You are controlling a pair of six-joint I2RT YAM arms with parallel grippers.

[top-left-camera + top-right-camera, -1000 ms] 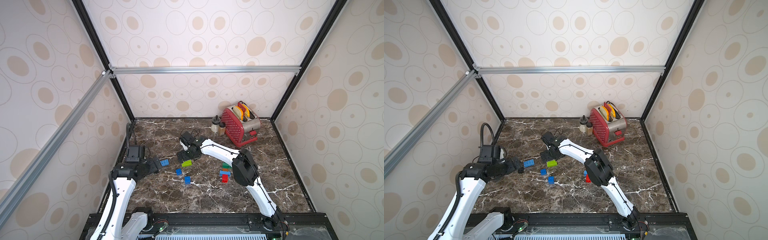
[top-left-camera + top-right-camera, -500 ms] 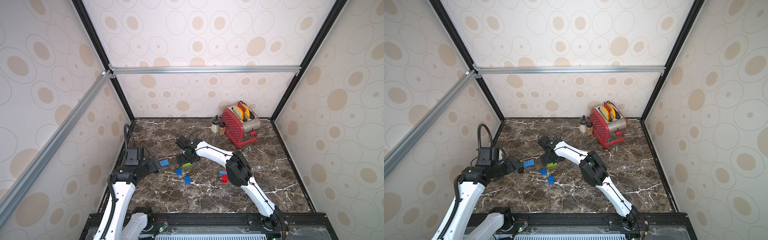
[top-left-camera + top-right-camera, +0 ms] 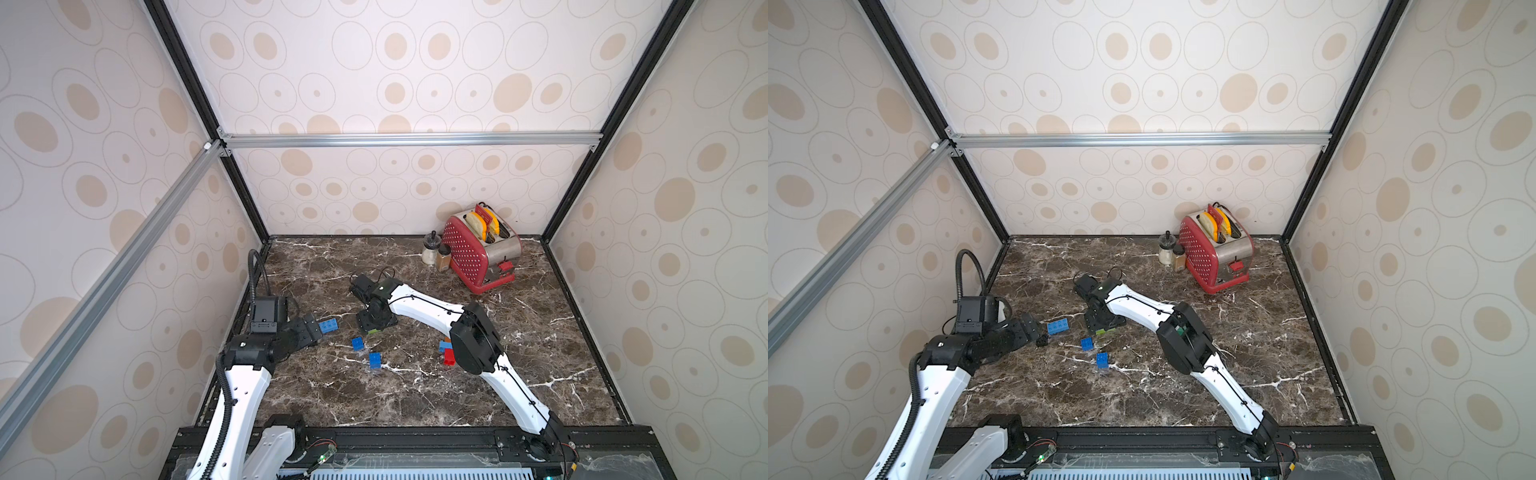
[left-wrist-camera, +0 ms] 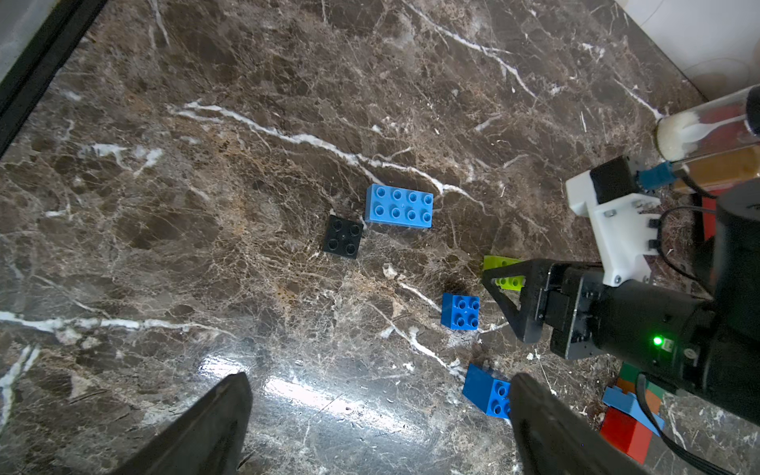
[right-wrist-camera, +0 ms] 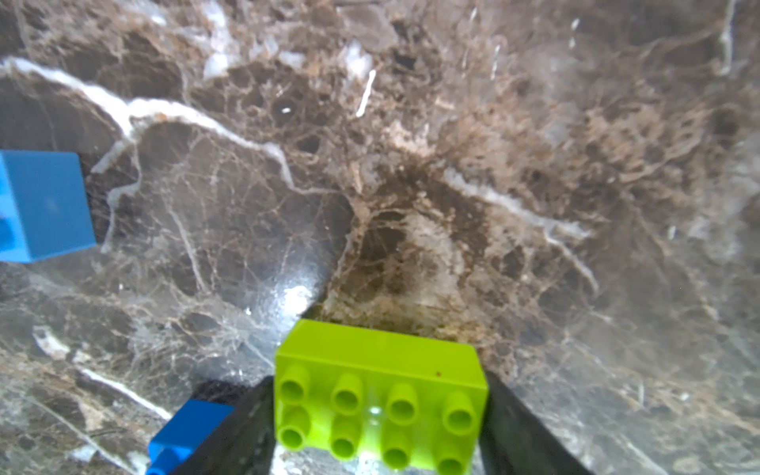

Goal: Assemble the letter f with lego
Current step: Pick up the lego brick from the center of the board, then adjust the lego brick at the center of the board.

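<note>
A: Top views first, quick. Where's the lego?

B: All on the dark brown marble-look tabletop (image 3: 415, 399). In both top views the right gripper (image 3: 376, 322) is down over a lime green oblong plastic brick (image 3: 374, 331), approx mid-table. The grip can't be judged from up there. The left gripper (image 3: 311, 328) is raised near the left wall, w/ a blue oblong plastic brick (image 3: 328, 325) just ahead of it. A blue square plastic brick (image 3: 357, 343) and another blue plastic brick (image 3: 375, 360) lie apart, nearer the front. A stack of red, blue and orange plastic bricks (image 3: 446, 353) is partly hidden by the right arm.

A: Non-task stuff?

B: A red-and-silver metal toaster (image 3: 480, 249) w/ two small glass jars (image 3: 430, 249) beside it, far right corner, well apart from the bricks.

A: Left wrist?

B: The left gripper (image 4: 380, 378) has its jaws wide, only bare marble btwn them. The blue oblong brick (image 4: 399, 205) lies flat, studs up, corner to corner w/ a near-black square plastic brick (image 4: 342, 236). The blue square brick (image 4: 460, 311) sits studs up just beside the right gripper (image 4: 499, 273). The lime brick (image 4: 508, 281) shows through that finger's open frame. The other blue brick (image 4: 487, 390) stands upright, studs up, partly behind a left finger (image 4: 547, 423).

A: Right wrist?

B: The lime brick (image 5: 380, 395) is flat on the marble, studs up. The right gripper (image 5: 380, 415) is narrowed onto it, a dark finger (image 5: 242, 436) against each short end. A blurred blue plastic block (image 5: 185, 427) lies just beside one finger; can't tell which brick it is.
</note>
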